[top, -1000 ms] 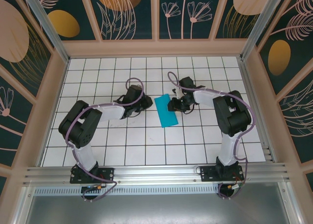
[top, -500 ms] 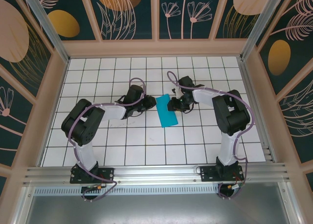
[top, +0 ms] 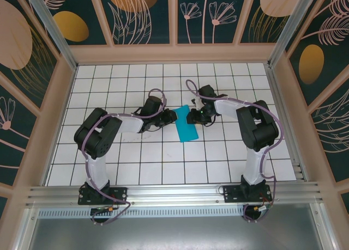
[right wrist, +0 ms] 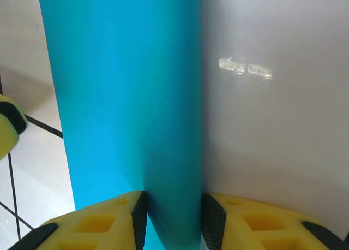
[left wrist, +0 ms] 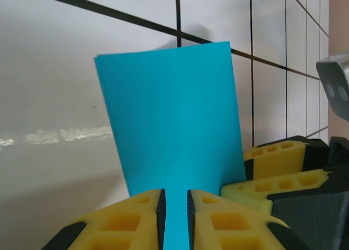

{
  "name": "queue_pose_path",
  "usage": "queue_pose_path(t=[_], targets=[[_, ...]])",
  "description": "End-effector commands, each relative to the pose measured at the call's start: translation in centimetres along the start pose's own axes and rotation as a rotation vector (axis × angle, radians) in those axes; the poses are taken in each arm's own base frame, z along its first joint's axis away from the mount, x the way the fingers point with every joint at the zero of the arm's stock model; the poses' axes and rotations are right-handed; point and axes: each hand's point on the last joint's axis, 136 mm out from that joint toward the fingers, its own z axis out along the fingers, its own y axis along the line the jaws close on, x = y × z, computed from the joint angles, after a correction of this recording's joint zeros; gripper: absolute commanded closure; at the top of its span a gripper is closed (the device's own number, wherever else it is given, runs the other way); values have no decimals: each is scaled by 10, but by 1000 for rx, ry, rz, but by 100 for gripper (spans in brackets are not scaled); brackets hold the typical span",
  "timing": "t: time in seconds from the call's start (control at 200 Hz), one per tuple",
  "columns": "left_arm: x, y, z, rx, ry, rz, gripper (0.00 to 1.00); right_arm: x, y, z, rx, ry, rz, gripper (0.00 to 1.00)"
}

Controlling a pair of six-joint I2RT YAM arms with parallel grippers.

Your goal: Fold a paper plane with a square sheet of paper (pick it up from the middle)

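- Left gripper (top: 172,117) has slid right onto the square sheet of paper (top: 186,128), centre frame; jaws nearly closed, grip unclear.
- Right gripper (top: 192,118) stands open around its right edge; press evenly for a sharp crease.

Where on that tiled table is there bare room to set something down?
Free: the far tiles along the back wall, and the near middle tiles along the metal rail. Crowded: the middle, where the left gripper and right gripper meet at the blue paper.
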Motion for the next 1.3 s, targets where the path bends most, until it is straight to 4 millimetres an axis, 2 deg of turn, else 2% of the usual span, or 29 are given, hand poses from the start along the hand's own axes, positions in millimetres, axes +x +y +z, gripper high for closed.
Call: queue_pose_path(t=[0.0,0.646,0.806,0.881,1.051,1.196,1.296], targets=[[-6,-19,7,58,8,27,79,37,-61,42,219,110,21,60],[9,-4,23,-4,90,16,81,41,-62,47,239,129,1,61],[14,11,27,-74,115,-6,81,40,-60,46,235,123,3,61],[22,27,29,-146,147,-21,81,37,-57,43,231,113,6,60],[43,67,31,-284,209,-61,83,18,-37,20,191,31,32,58],[46,83,26,-358,203,-60,84,-10,-12,-22,152,-106,53,53],[48,86,28,-367,208,-61,84,-26,4,-53,127,-200,54,50]])
